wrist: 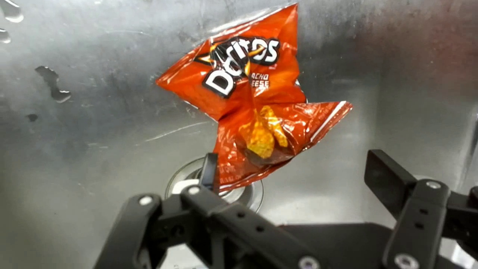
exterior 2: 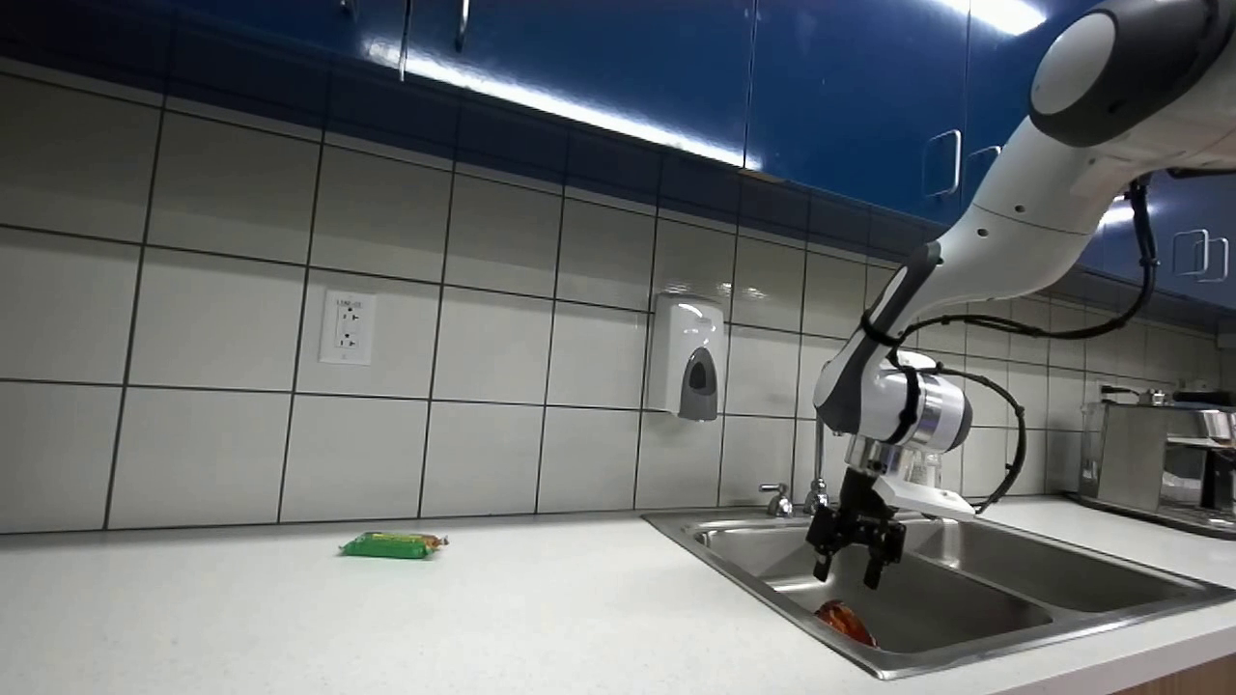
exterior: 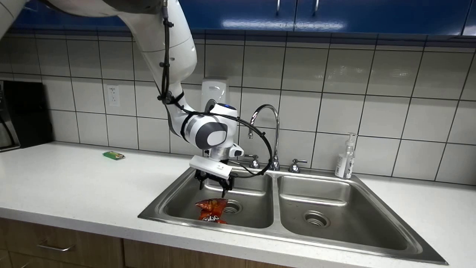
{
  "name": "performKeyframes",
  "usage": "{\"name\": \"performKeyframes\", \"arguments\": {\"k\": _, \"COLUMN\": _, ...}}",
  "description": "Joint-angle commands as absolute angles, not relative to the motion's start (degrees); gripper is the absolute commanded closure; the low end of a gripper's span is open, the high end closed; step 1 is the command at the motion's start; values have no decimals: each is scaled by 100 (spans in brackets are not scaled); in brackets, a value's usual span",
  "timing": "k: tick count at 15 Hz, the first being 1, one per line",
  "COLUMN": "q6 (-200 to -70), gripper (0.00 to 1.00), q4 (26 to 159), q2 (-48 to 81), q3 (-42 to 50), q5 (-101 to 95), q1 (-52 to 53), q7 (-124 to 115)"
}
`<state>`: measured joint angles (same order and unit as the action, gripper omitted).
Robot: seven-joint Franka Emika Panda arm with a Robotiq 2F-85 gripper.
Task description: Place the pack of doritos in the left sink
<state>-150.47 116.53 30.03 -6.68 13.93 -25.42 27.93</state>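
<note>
Evidently the gripper (exterior: 212, 189) stands released, its fingers (wrist: 388, 179) spread wide apart and pointing down into the left sink (exterior: 253, 214). The bag (wrist: 254, 97) lies on the floor of that sink, just beneath the gripper, its printed face up and its middle creased. The drain (exterior: 233, 207) is also below the gripper; in the wrist view one end of the bag laps over part of it. Beside the gripper, past the divider (exterior: 276, 201), is the twin sink (exterior: 357, 225). The faucet (exterior: 277, 126) rises behind the gripper, and the bottle (exterior: 346, 162) stands farther off from it, at the back rim of the twin sink. On the opposite side of the gripper, well apart, the green packet (exterior 2: 391, 545) lies flat on the countertop (exterior 2: 290, 618). Behind and above the gripper, the dispenser (exterior 2: 688, 357) hangs on the tiled wall (exterior 2: 367, 454). An outlet (exterior 2: 348, 328) is set in the same wall above the green packet, well away from the gripper. Overhead the arm (exterior: 182, 44) arches, with black cables (exterior: 166, 44) strapped along it that loop out beside the gripper.
</note>
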Motion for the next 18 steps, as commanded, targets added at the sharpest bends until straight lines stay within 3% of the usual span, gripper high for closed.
{"name": "performKeyframes", "arguments": {"k": 1, "q6": -15001, "gripper": 0, "q4": 12102, "q2": 2376, "q3": -751, "q5": 1661, "q1": -2586, "q7": 3070}}
{"name": "performKeyframes", "arguments": {"k": 18, "q6": -13736, "gripper": 0, "q4": 13867, "q2": -560, "q3": 252, "q5": 2209, "q1": -1328, "q7": 3770}}
